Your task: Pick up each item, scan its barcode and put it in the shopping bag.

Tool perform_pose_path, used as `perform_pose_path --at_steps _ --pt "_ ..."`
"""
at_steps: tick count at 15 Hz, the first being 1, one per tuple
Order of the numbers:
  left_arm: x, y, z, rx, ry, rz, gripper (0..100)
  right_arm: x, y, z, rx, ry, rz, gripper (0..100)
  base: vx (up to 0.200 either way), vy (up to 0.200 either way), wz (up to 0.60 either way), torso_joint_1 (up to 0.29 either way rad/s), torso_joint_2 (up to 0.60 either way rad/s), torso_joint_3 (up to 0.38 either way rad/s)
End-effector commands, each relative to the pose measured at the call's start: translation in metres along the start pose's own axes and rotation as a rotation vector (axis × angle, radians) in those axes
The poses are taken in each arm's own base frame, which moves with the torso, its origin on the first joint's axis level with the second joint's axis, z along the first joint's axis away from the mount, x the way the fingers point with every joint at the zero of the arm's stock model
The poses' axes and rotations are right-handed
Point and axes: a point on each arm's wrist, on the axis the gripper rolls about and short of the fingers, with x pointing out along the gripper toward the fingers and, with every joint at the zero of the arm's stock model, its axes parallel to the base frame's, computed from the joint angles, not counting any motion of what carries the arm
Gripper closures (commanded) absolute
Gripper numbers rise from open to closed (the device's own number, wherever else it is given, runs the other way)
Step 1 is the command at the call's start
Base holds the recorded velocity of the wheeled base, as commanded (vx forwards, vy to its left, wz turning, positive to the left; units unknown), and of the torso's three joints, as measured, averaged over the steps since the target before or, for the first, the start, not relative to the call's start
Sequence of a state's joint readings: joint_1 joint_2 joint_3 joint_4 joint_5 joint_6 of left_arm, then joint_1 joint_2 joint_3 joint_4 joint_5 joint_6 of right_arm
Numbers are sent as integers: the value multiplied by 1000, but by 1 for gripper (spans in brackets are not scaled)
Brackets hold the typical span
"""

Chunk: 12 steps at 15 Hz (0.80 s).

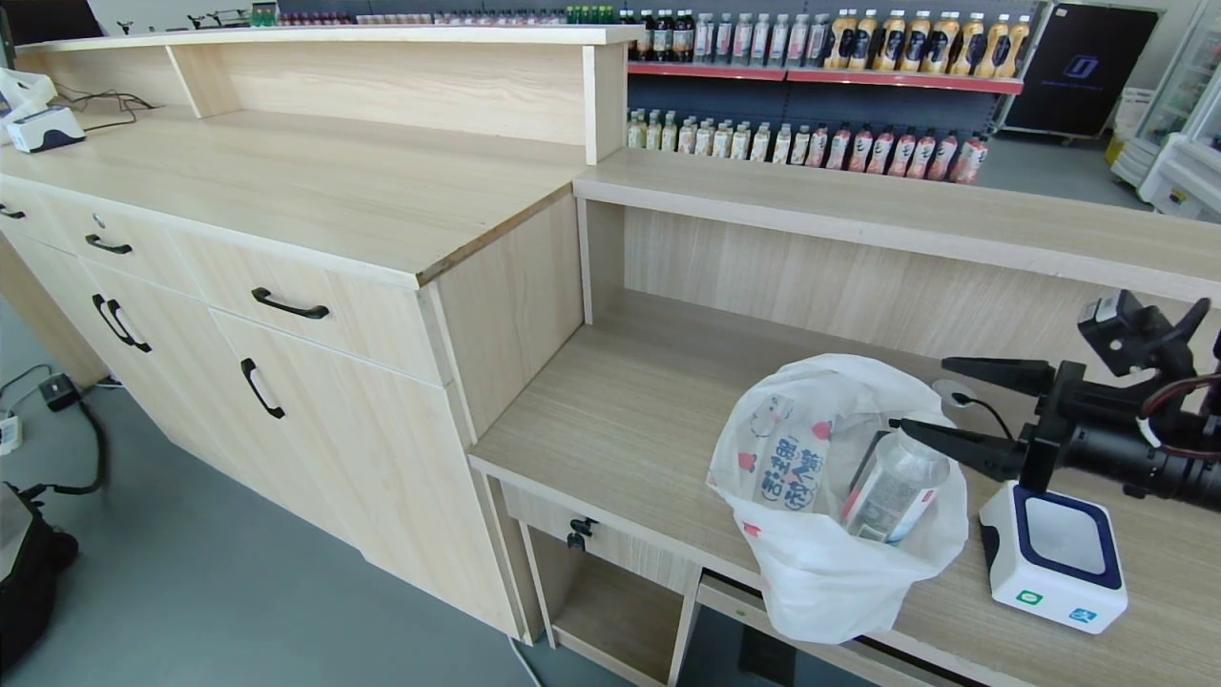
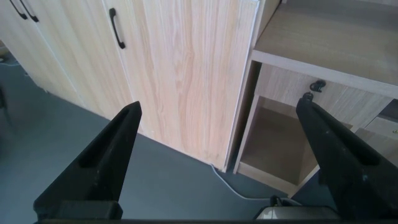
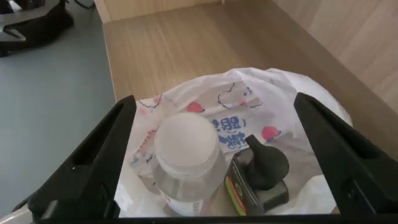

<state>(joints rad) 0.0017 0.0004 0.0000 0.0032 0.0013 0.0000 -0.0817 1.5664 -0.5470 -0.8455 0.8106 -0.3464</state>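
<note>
Closest to the lens in the head view, at the right edge of the frame, the right gripper [image 1: 923, 393] hung over the low counter [image 1: 620, 410] with its two black fingers spread apart and nothing between them. Just below its fingertips sat the white shopping bag [image 1: 830, 572], mouth open, in the lower right of the frame. A clear bottle [image 1: 897, 487] lay tilted inside it, near the lower finger but not touching it. A white and blue scanner [image 1: 1054, 553] stood on the counter just beside the bag, at the lower right. Drink shelves [image 1: 811, 57] ran along the top of the frame.

In the left wrist view, the left gripper [image 2: 219, 102] was released too, its fingers wide apart and empty, hanging over the grey floor [image 2: 93, 143] in front of a pale wooden cabinet [image 2: 186, 74].

In the right wrist view, the right gripper framed the bag's open mouth between its spread fingers. The clear bottle [image 3: 186, 155], capped in white, stood in the shopping bag [image 3: 273, 87] between the fingers and apart from both, with a dark item [image 3: 261, 171] just beside it.
</note>
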Motion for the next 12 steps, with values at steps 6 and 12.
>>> perform_pose_path --at_steps 6,12 --pt "0 0 0 0 -1 0 0 -44 8 45 -144 -37 -416 0 0 0 -100 0 0 0" --pt "0 0 0 0 -1 2 0 -52 -2 57 -147 -60 -534 0 0 0 -600 4 -1 -1"
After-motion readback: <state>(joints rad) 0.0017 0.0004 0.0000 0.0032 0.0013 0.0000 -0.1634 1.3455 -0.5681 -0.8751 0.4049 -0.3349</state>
